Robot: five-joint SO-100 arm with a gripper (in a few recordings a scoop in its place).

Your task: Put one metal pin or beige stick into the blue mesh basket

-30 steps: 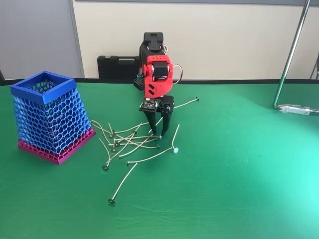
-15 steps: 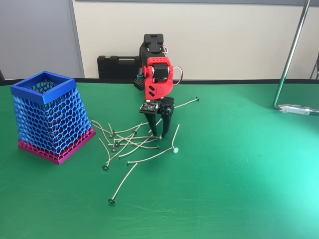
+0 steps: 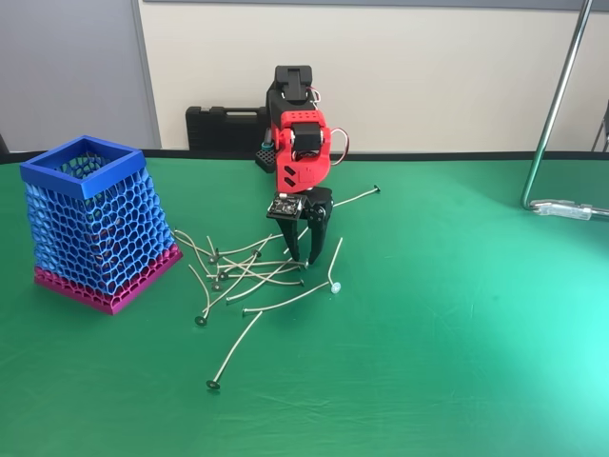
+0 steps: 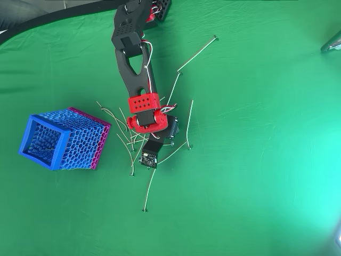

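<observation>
Over pin pile | gripper parted | fingertip contact unclear

Both pictures are bright and clear, with strong light that seems to come from the right side. In the fixed view the green table has a big pale shiny patch on its right half, and in the overhead view the table glows pale green on the right too and gets darker toward the left. Shadows are soft and small, like the faint one under the fingers, and the thin pins look sharp, not blurry.
</observation>
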